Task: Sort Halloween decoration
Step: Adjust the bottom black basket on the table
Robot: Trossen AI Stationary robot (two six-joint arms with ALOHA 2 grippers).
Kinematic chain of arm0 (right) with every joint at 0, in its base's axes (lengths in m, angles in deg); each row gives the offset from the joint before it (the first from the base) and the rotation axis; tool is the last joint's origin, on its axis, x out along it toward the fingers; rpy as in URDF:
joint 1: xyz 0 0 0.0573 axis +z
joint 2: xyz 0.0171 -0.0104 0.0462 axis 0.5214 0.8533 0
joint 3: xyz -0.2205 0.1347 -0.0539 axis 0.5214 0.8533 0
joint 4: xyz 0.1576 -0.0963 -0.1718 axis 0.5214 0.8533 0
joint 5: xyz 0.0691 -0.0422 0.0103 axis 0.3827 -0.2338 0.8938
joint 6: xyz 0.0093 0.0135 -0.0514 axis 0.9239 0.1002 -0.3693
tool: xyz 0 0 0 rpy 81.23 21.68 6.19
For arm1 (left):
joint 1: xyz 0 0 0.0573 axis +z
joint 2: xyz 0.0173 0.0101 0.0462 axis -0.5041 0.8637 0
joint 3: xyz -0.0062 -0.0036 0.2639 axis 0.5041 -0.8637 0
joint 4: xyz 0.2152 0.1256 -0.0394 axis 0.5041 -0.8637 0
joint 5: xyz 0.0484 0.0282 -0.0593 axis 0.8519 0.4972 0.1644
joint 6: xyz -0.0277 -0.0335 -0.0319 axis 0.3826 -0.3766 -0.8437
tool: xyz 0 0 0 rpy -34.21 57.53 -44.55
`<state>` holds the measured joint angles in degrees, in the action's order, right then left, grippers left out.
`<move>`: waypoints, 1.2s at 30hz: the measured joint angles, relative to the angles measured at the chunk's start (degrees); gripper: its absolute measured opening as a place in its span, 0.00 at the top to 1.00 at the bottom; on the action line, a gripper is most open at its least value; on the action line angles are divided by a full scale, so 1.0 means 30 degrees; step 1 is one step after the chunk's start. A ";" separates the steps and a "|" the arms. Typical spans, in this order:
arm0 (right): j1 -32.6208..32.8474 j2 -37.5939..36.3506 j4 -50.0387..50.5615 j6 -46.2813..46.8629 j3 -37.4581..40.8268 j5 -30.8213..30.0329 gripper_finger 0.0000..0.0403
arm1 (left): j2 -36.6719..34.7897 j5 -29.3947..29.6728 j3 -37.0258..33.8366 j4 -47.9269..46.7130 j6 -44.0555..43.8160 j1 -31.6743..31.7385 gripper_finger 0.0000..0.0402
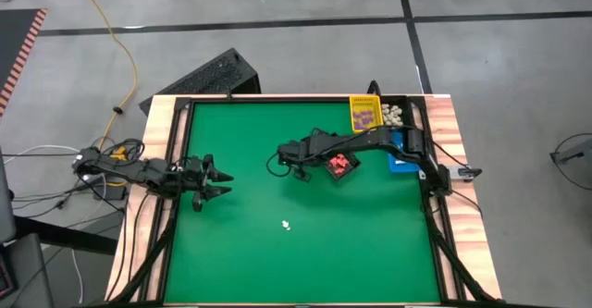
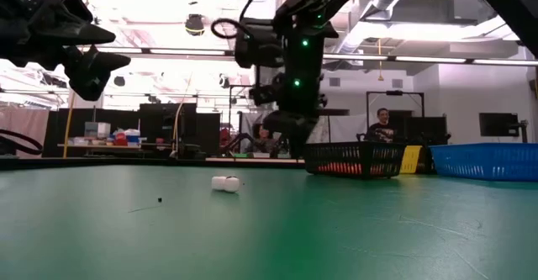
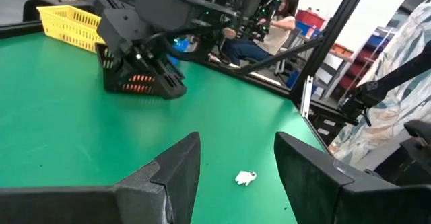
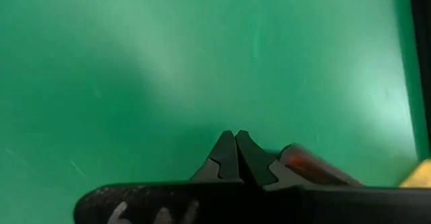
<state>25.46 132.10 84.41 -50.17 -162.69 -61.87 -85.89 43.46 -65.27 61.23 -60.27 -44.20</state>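
The right claw [image 1: 294,169] hangs over the middle of the green tabletop [image 1: 240,252], its fingers pressed together with nothing between them in its wrist view. Just beside it, toward the right edge, stands a black bin [image 1: 341,166] holding orange-red trinkets [image 1: 339,163]. Farther along that side are a blue bin [image 1: 401,163], a yellow bin [image 1: 365,114] with purple trinkets [image 1: 366,117] inside, and next to it a heap of cream-white trinkets [image 1: 394,116] in a dark bin at the corner.

One cream-white trinket [image 1: 286,224] lies alone on the bare tabletop, well apart from the right claw and nearer the front edge. The left claw [image 1: 218,182] waits at the tabletop's left side, its fingers partly open and empty; through its wrist view the lone trinket shows ahead, between the two fingers.

No writing or label can be read on any bin.
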 joint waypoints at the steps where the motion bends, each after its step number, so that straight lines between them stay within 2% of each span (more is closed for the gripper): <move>1: -0.0088 0.0000 0.0351 0.0186 -0.0005 -0.0038 0.99 | 0.0111 0.0014 0.0000 0.0028 0.0000 -0.0007 0.55; 11: -0.0646 -0.0015 0.4093 0.2517 -0.0006 -0.1251 0.99 | 0.0313 -0.0132 0.0001 0.0006 -0.0509 -0.0002 0.55; 19: -0.0729 -0.0015 0.5691 0.2924 -0.0001 -0.2135 0.99 | 0.0316 -0.0357 0.0001 -0.0008 -0.0872 -0.0005 0.55; 23: -0.0515 -0.0228 0.4754 0.2409 0.0007 -0.2566 0.99 | 0.0316 -0.0525 0.0001 -0.0039 -0.1118 -0.0007 0.55; 29: 0.0995 -0.0953 0.2472 0.1255 0.0000 -0.1814 0.99 | 0.0316 -0.0567 0.0001 -0.0055 -0.1115 -0.0007 0.55; 36: 0.2088 -0.0984 0.4237 0.1816 0.0912 -0.1054 0.99 | 0.0316 -0.1016 0.0001 -0.0100 -0.1138 -0.0007 0.55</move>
<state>31.73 129.15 97.12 -44.72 -159.95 -65.03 -84.94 40.41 -65.27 60.93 -63.68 -44.22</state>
